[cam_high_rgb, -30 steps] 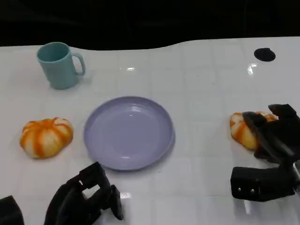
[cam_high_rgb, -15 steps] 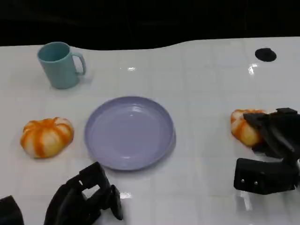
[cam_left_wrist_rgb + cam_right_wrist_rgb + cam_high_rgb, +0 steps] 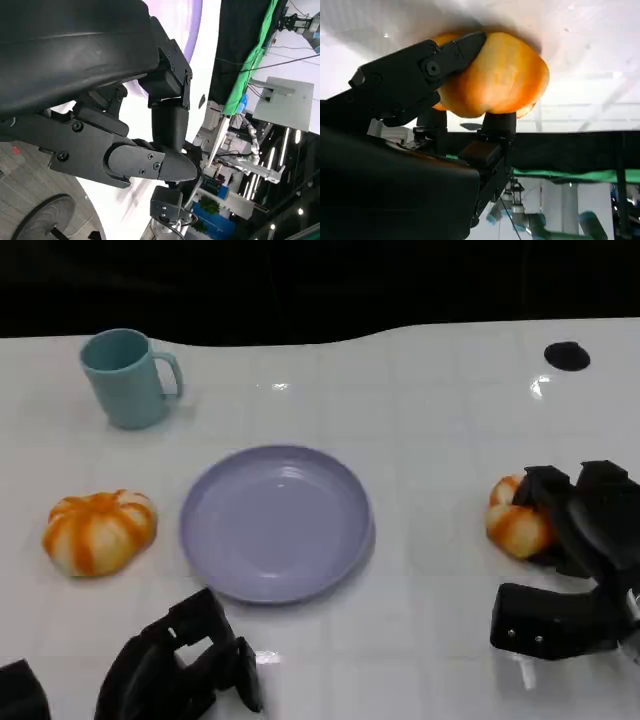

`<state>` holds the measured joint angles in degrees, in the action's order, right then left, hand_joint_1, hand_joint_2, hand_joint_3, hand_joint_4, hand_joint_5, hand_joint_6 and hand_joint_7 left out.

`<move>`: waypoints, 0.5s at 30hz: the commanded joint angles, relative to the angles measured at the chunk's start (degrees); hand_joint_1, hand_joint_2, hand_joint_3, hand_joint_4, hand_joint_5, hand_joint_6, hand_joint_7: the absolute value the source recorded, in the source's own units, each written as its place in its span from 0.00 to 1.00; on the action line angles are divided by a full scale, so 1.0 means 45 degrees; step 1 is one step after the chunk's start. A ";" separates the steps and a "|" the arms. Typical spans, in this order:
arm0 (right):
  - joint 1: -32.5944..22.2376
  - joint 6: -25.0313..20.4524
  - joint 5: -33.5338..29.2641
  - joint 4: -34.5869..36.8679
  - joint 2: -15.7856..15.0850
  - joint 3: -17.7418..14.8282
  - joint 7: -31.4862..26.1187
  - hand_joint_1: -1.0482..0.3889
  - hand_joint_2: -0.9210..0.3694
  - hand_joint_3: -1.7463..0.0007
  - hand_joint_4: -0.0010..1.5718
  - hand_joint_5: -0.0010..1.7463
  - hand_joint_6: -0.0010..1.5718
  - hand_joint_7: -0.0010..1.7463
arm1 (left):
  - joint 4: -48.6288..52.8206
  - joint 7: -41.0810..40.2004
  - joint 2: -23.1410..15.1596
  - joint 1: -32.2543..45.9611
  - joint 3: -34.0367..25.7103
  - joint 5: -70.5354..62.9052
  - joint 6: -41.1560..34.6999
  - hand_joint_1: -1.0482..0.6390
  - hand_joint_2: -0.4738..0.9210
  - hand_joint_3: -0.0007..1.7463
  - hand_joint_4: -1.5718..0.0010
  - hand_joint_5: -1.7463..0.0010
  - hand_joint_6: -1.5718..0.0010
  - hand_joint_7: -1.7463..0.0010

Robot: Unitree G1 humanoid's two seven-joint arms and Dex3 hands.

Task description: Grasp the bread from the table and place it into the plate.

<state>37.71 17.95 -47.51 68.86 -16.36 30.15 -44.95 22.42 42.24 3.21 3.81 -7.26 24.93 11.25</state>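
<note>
A round orange-and-white bread (image 3: 512, 522) lies on the white table at the right. My right hand (image 3: 585, 530) wraps its fingers over that bread's right side. In the right wrist view the bread (image 3: 497, 80) is pinched between black fingers (image 3: 420, 75) while it presses against the table. The lilac plate (image 3: 275, 523) sits in the middle with nothing on it. A second bread (image 3: 98, 530) lies to the left of the plate. My left hand (image 3: 185, 665) rests at the table's near edge, below the plate, holding nothing, its fingers (image 3: 145, 165) closed together.
A teal mug (image 3: 125, 378) stands at the back left. A small black disc (image 3: 566, 355) lies at the back right. Bare white table stretches between the plate and the right bread.
My right hand's fingers have closed around the right bread. The left hand, plate, mug and left bread have not moved.
</note>
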 commanded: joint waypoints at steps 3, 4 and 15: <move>0.0187 0.0411 -0.0069 -0.0156 -0.0037 0.0221 -0.1393 0.64 0.02 0.97 0.61 1.00 0.54 0.85 | -0.0136 -0.0061 -0.0198 0.0125 -0.0024 -0.0012 0.0054 0.24 1.00 0.13 0.50 0.00 0.58 0.06; 0.0203 0.0493 -0.0059 -0.0224 -0.0042 0.0237 -0.1536 0.65 0.02 0.97 0.61 1.00 0.54 0.86 | -0.0122 -0.0048 -0.0199 0.0121 -0.0023 -0.0015 0.0079 0.24 1.00 0.13 0.50 0.00 0.58 0.06; 0.0257 0.1786 0.0387 -0.1775 0.0011 -0.0125 -0.1440 0.70 0.46 0.33 0.64 1.00 0.55 0.88 | -0.0108 -0.0001 -0.0170 0.0138 0.0000 0.0016 0.0110 0.24 1.00 0.12 0.50 0.00 0.58 0.06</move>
<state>37.89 24.99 -46.75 63.35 -16.10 30.20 -51.79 22.33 42.24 3.20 3.90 -7.11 24.93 11.25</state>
